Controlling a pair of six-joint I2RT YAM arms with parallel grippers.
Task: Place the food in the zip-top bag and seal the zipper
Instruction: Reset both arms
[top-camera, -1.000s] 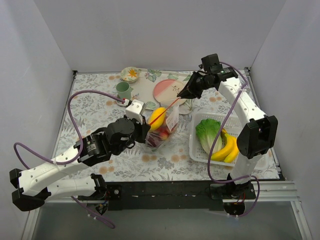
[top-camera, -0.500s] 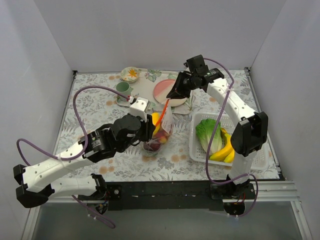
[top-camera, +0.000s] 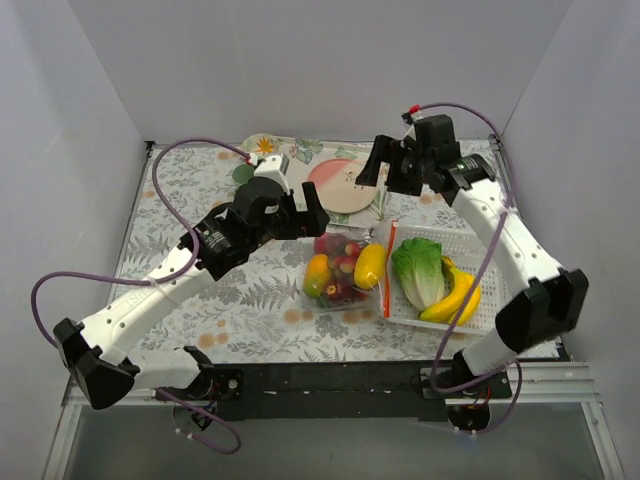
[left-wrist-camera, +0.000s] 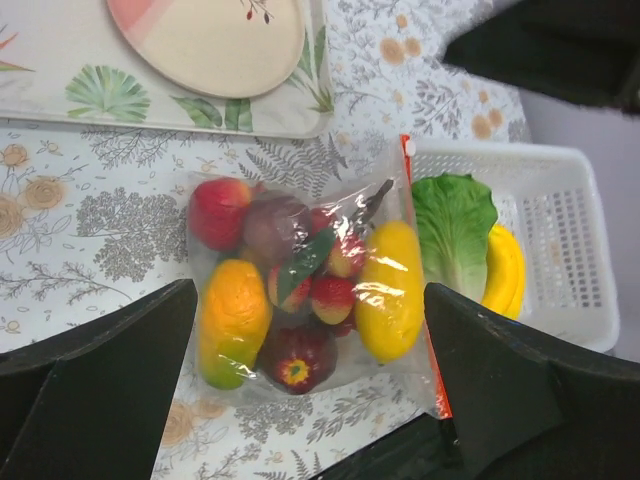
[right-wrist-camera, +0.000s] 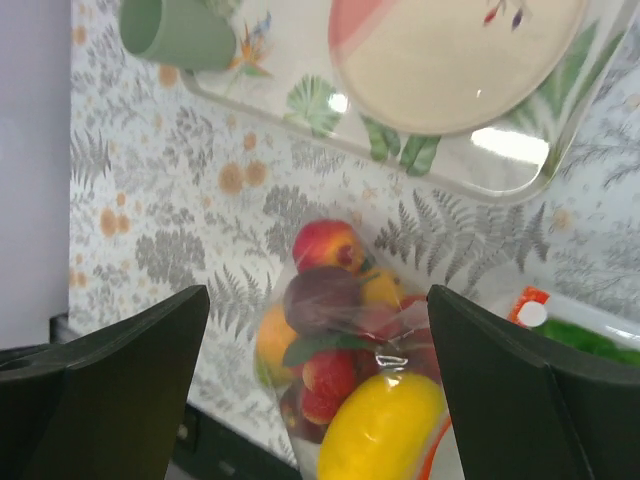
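White matte panels enclose a table (top-camera: 170, 215) covered with a cloth printed in grey ferns and orange blossoms.

**Task item.** The zip-top bag (top-camera: 343, 296) lies flat on the cloth near the table centre, just left of the basket (top-camera: 505, 262). Its film is clear, glossy and wrinkled, with bright highlights. The zipper (left-wrist-camera: 423, 300) is a thin, straight red-orange strip along the bag's right edge. It lies against the basket's left wall, and a small white tab sits at its far end. Whether the strip is pressed closed along its full length cannot be told.

**Contents.** This food is inside the bag:
- The yellow lemon-like fruit (left-wrist-camera: 390, 290) is smooth and oval and lies nearest the zipper.
- The orange fruit (left-wrist-camera: 232, 320) is oval with a green tinge at one end and lies on the opposite side.
- The red apple (left-wrist-camera: 220, 210) is round and lies at the far corner.
- Several small red pieces (left-wrist-camera: 330, 298) and a green leaf (left-wrist-camera: 305, 265) lie between these.

**Grippers.** The left gripper (left-wrist-camera: 310, 295) hangs above the bag. Its black wedge-shaped fingers are spread wide and hold nothing. The right gripper (right-wrist-camera: 318, 295) hangs above the bag's far end, with its fingers likewise spread wide and empty.

**Other items.**
- The basket is white slotted plastic and holds a ruffled green lettuce (top-camera: 418, 268) and yellow bananas (top-camera: 455, 298).
- A leaf-patterned tray (right-wrist-camera: 300, 105) carries a round cream and pink plate (right-wrist-camera: 460, 50) and a green cup (right-wrist-camera: 180, 35).
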